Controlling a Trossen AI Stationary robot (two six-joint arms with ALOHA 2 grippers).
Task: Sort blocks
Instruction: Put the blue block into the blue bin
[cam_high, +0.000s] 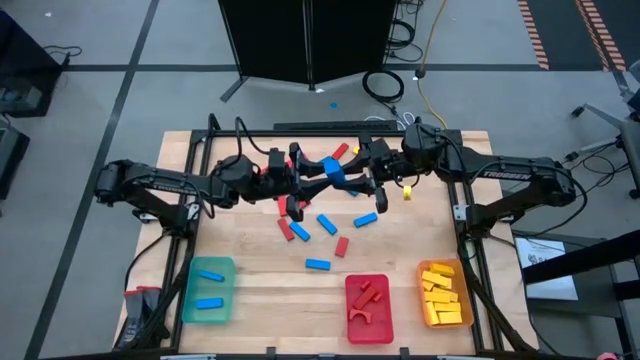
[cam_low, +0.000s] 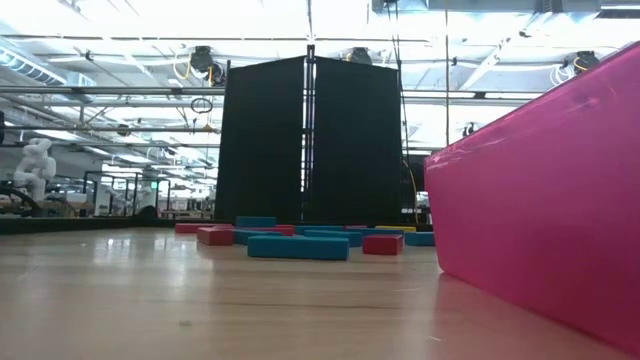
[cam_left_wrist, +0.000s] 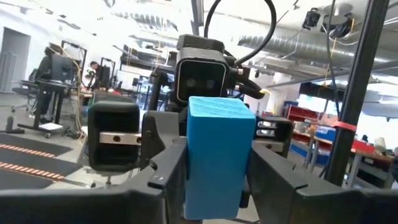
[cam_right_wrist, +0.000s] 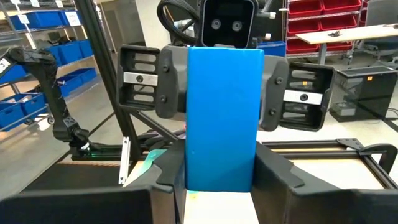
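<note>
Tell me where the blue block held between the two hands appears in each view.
High view: upper middle, blue block between left hand and right hand.
Low view: not in it.
Left wrist view: centre, between the near fingers.
Right wrist view: centre, between the near fingers.
Shared landmark: the opposite hand behind the block in both wrist views.

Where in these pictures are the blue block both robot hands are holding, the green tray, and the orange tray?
blue block (cam_right_wrist: 222, 118), right wrist view, the middle of its broad front face.
green tray (cam_high: 226, 268), high view, bare floor near its top right corner.
orange tray (cam_high: 428, 312), high view, its left rim.
</note>
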